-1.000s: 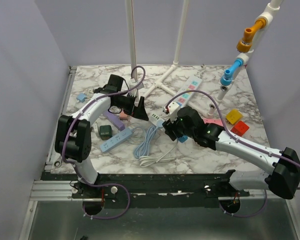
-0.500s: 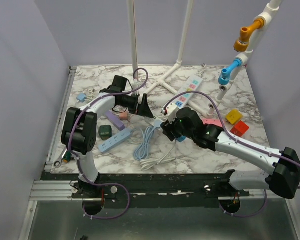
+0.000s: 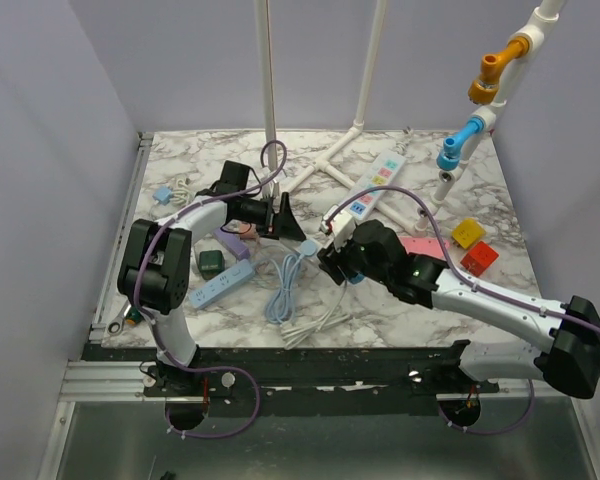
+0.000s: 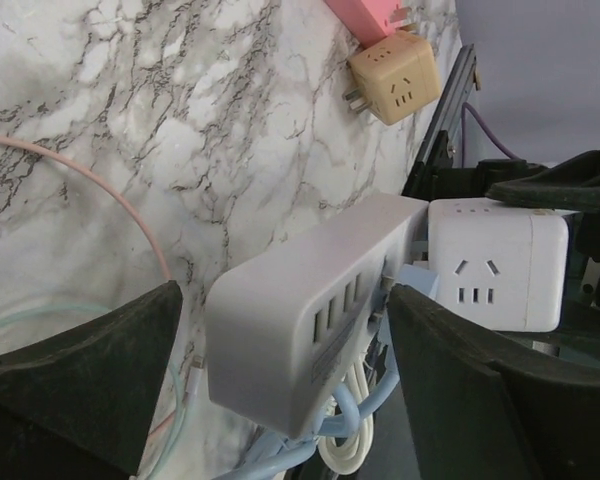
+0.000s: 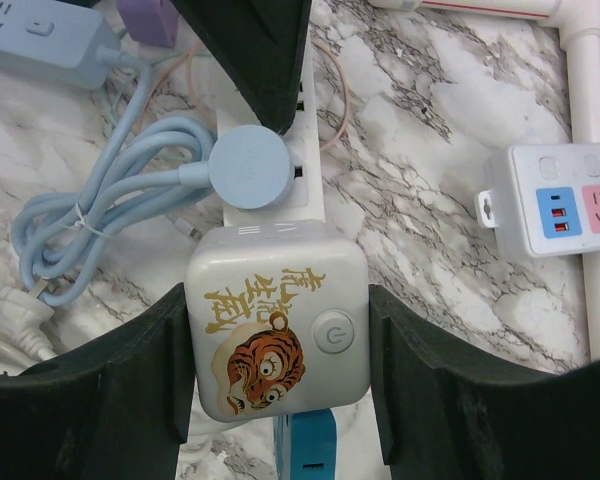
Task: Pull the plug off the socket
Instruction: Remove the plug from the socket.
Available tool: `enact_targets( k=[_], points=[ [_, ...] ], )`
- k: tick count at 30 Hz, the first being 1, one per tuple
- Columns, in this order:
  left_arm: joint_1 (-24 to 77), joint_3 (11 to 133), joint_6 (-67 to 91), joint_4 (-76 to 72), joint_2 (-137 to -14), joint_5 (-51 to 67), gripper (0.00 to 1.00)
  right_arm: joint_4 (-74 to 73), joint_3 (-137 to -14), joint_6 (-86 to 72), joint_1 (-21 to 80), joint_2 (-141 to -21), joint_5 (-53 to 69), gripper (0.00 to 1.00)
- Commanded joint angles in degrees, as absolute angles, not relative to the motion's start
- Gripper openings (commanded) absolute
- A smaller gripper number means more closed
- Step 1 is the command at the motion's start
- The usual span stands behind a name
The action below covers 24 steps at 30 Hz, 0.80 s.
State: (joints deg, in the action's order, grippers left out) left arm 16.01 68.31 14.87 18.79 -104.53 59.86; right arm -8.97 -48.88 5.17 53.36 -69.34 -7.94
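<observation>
Only the right wrist view shows the tiger print on the cube [image 5: 275, 300] the right hand [image 5: 278, 335] grips; left hand [image 4: 283, 330] open astride the strip [image 4: 310, 270].

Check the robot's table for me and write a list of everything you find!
Surface: marble table, crowded.
Job's things: white power strip with a round blue plug in it; tiger cube adapter at its end.
Clutter: blue strip, purple strip, green cube, yellow cube, red cube.
Grippers: left gripper jaws open on either side of the white power strip; right gripper jaws shut on the tiger cube adapter.
Cables: coiled blue cable; thin pink cable.
Surroundings: white pipes, orange valve, blue valve.
</observation>
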Motion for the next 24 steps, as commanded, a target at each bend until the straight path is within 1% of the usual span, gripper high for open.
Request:
enact_targets(
  k=[1,2,5,8,12,18,24],
  points=[
    [15.6,66.8,17.7,15.0,-101.6,64.7,0.74,1.8,-49.2,4.9,54.7,-68.8,-9.1,0.01],
    [15.5,67.0,18.0,15.2,-101.8,65.2,0.66,1.6,-49.1,5.1,54.8,-68.9,-9.4,0.01],
    [15.5,67.1,17.3,16.0,-102.0,65.4,0.48,1.6,-48.5,5.0,55.0,-68.6,-9.9,0.01],
    [15.4,66.6,17.0,16.2,-101.5,65.7,0.24,2.1,-48.0,4.8,55.0,-68.4,-10.3,0.01],
    [15.3,66.5,15.9,17.6,-100.3,65.8,0.00,1.9,-48.2,4.9,55.2,-69.3,-10.8,0.01],
    [15.1,66.2,14.3,18.9,-97.6,62.9,0.00,-2.9,-50.9,5.7,55.2,-70.2,-11.9,0.01],
    [14.1,68.0,9.8,21.8,-98.5,56.3,0.00,-12.0,-52.3,4.7,55.2,-63.6,-16.9,0.01]
  ],
)
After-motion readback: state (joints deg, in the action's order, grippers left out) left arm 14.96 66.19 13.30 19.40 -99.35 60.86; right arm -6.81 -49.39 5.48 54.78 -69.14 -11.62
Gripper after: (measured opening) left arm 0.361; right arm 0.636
